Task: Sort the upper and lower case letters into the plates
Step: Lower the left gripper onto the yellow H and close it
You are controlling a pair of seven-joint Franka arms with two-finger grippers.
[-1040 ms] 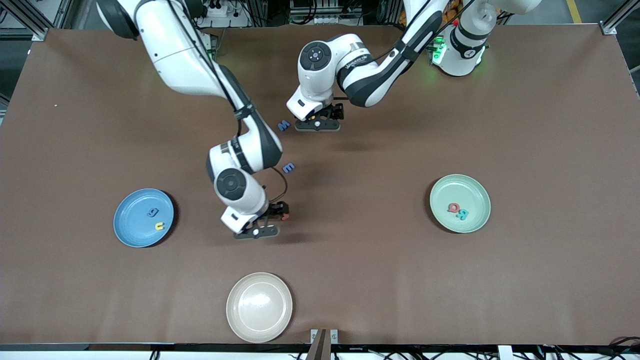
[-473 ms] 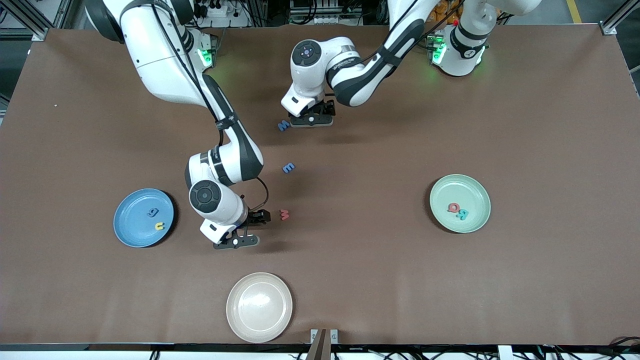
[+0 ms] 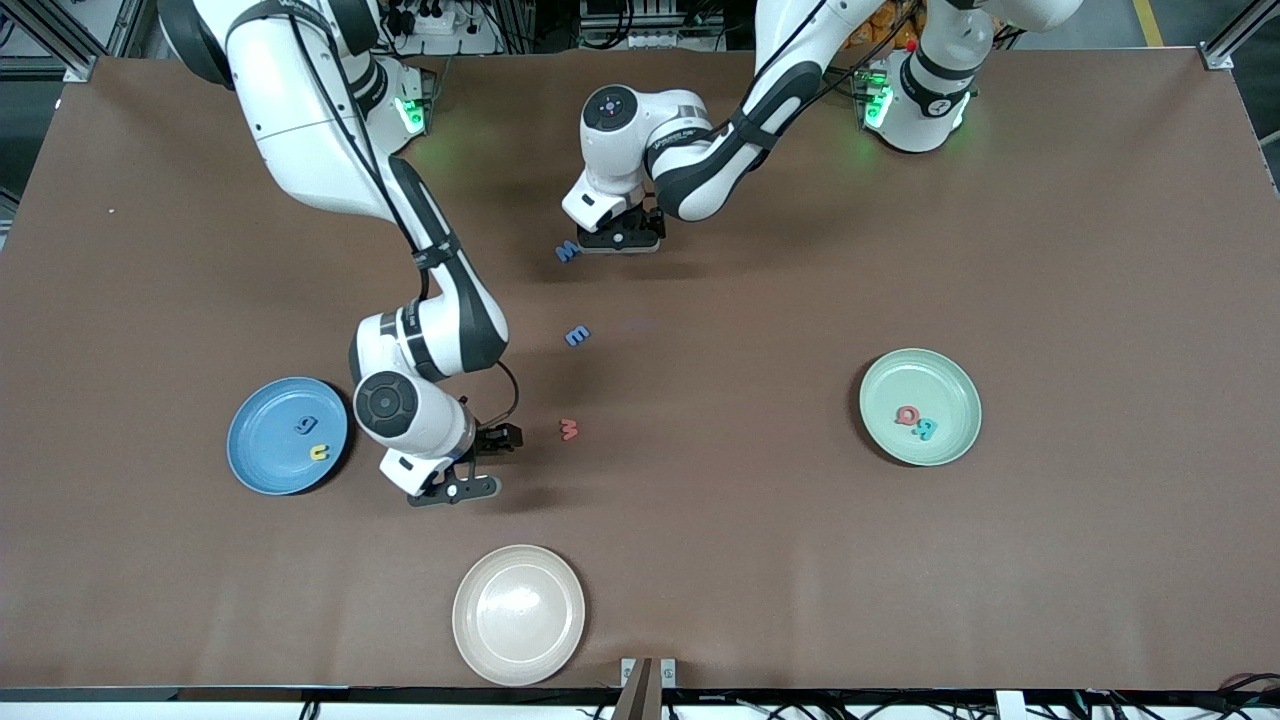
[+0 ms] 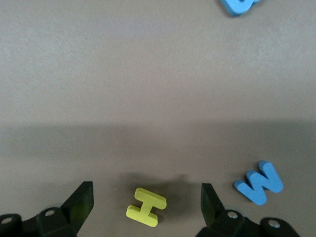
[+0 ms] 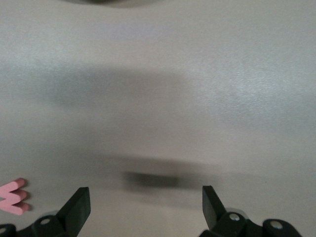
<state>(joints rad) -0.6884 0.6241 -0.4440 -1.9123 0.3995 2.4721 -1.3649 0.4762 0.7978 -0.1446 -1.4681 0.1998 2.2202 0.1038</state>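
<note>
- Our left gripper [image 4: 143,210] hangs wide open, empty, straddling the small yellow foam H [image 4: 146,207]; we should descend centred, avoiding the blue M [image 4: 258,182].
- Our right gripper [image 5: 143,210] hangs open, empty, over bare table.

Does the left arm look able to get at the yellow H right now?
Probably yes. In the left wrist view the yellow H lies flat on the bare table between the open fingers of the left gripper. The blue M sits beside it, apart, outside the fingers.

The left arm's wrist hides the small yellow H letter [image 4: 146,206] from the front camera, and a chunky blue letter [image 4: 238,5] is cut off in the left wrist view.
</note>
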